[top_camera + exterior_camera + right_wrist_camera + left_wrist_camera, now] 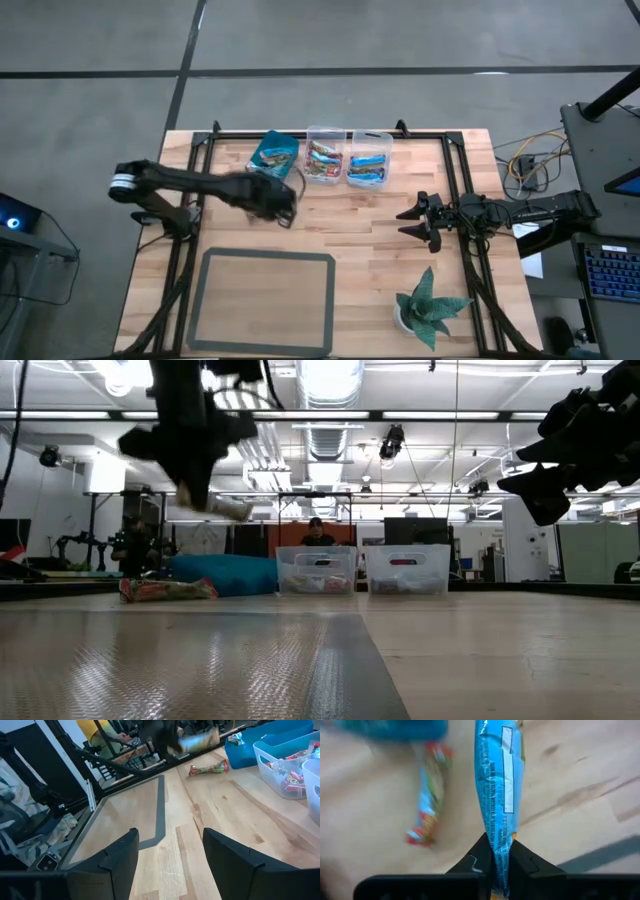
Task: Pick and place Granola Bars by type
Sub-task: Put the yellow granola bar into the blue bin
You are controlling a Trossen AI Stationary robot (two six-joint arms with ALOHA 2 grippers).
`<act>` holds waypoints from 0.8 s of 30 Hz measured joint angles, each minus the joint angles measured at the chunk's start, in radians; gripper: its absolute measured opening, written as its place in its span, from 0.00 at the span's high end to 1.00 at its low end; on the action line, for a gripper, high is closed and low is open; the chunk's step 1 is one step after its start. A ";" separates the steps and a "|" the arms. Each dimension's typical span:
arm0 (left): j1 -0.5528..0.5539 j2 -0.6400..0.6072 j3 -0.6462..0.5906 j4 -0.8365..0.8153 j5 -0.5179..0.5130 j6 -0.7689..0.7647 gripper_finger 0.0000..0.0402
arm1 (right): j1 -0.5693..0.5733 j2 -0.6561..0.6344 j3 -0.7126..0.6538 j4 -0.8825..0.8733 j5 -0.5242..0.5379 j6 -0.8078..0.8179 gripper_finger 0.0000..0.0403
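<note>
My left gripper is shut on a bright blue granola bar and hovers above the table in front of the teal bin, as the high view and low view show. A reddish multicoloured bar lies flat on the wood near the teal bin. Two clear bins hold more bars. My right gripper is open and waits above the table's right side. My left gripper pinches the blue bar by one end of its wrapper between its two fingers. The bar runs on in line with the fingers, away from them. It is lifted clear of the table, its free end below the gripper.
A grey-framed mat covers the near left part of the table. A potted plant stands near the right near corner. Bare wood lies between the mat and the bins. People and equipment show in the room behind the table.
</note>
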 joint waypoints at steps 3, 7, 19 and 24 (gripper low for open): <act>0.068 -0.069 0.068 -0.074 -0.015 0.224 0.98 | 0.000 0.000 0.000 0.000 0.000 0.000 0.48; 0.202 -0.122 0.165 -0.171 -0.016 0.587 0.98 | 0.000 0.001 0.000 0.000 0.000 0.000 0.48; 0.664 -0.102 0.345 -0.164 -0.019 1.691 0.98 | 0.000 0.000 0.000 0.000 0.000 0.000 0.48; 0.788 -0.067 0.302 -0.111 -0.021 1.807 0.99 | 0.000 0.000 0.000 0.000 0.000 0.000 0.48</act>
